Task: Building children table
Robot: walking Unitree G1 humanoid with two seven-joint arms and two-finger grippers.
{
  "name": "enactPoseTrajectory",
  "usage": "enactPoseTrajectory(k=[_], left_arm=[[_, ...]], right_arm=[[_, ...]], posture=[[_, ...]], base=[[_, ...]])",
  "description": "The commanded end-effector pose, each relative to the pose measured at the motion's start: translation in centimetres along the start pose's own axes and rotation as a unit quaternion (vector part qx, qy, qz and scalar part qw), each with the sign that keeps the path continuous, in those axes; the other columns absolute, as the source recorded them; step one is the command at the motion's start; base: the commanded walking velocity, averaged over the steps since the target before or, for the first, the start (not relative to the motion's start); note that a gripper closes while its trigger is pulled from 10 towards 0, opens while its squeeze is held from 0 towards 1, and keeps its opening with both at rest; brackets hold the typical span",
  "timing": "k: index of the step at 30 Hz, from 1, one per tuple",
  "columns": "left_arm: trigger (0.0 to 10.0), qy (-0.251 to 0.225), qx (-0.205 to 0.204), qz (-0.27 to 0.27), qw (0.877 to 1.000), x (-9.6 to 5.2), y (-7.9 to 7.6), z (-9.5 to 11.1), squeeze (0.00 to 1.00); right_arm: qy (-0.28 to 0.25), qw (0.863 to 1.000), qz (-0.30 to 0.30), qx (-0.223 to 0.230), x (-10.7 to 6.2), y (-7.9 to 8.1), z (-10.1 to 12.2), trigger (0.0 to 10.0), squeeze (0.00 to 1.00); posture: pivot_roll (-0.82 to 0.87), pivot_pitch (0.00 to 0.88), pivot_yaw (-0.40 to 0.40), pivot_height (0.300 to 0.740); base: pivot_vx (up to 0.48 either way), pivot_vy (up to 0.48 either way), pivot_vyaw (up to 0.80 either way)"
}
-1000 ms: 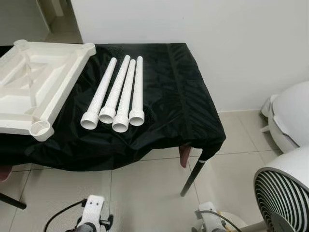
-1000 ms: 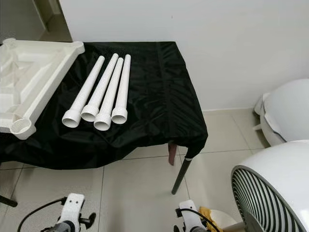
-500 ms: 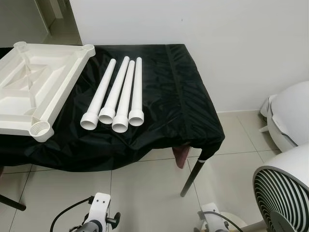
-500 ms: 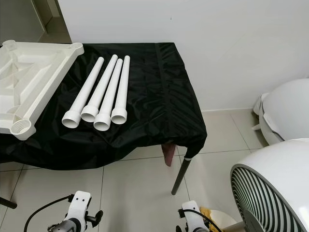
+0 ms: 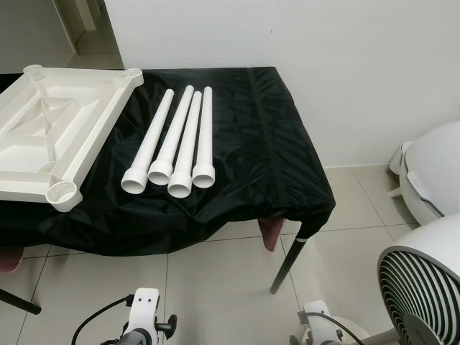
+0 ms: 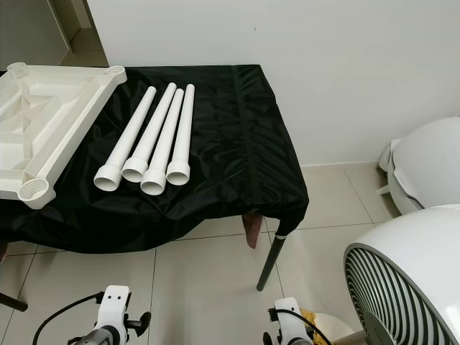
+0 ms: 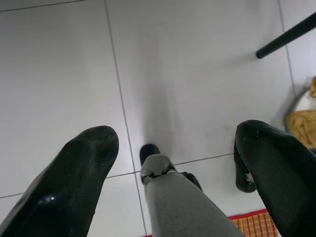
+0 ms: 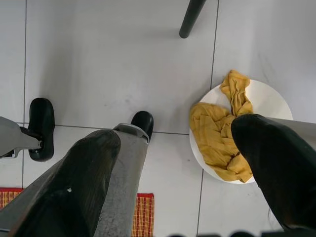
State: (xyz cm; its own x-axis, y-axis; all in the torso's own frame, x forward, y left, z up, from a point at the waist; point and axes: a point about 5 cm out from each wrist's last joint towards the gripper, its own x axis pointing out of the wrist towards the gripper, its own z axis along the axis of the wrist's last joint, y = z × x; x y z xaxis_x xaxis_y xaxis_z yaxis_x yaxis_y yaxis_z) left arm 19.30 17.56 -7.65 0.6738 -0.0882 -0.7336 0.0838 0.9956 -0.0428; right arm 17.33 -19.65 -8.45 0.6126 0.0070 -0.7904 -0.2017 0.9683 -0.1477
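Ahead, four white plastic table legs (image 5: 175, 141) lie side by side on the black-draped table (image 5: 280, 144), long axes pointing away from me; my left gripper (image 7: 173, 163) and right gripper (image 8: 182, 173), both spread, hang low.

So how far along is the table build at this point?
Nothing is assembled. The white tabletop lies underside up on the black-covered table, and four white legs lie loose beside it. The left gripper and right gripper hang open above the floor. All four legs remain.
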Motion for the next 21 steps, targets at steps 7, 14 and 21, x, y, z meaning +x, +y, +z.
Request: enactPoseTrajectory(k=[7, 14, 21], left_arm=[[10.0, -0.001, -0.015, 0.033, 0.999, -0.06, 0.67, 0.04, 0.0], [10.0, -0.002, -0.018, 0.04, 0.999, -0.15, 0.98, -0.07, 0.0], [10.0, 0.006, -0.019, 0.041, 0.999, -0.25, 1.03, -0.46, 0.0]], right_arm=[[0.014, 1.0, 0.002, 0.013, -0.29, 0.42, -1.18, 10.0, 0.0], [0.018, 1.0, 0.001, 0.01, -0.37, 0.46, -1.44, 10.0, 0.0], [0.019, 1.0, 0.003, 0.011, -0.4, 0.62, -1.57, 10.0, 0.0]], posture=[[-0.06, 0.0, 0.039, 0.74], [-0.05, 0.0, 0.036, 0.74], [-0.04, 0.0, 0.034, 0.74]], base=[[0.0, 0.0, 0.0], [0.0, 0.0, 0.0], [0.0, 0.0, 0.0]])
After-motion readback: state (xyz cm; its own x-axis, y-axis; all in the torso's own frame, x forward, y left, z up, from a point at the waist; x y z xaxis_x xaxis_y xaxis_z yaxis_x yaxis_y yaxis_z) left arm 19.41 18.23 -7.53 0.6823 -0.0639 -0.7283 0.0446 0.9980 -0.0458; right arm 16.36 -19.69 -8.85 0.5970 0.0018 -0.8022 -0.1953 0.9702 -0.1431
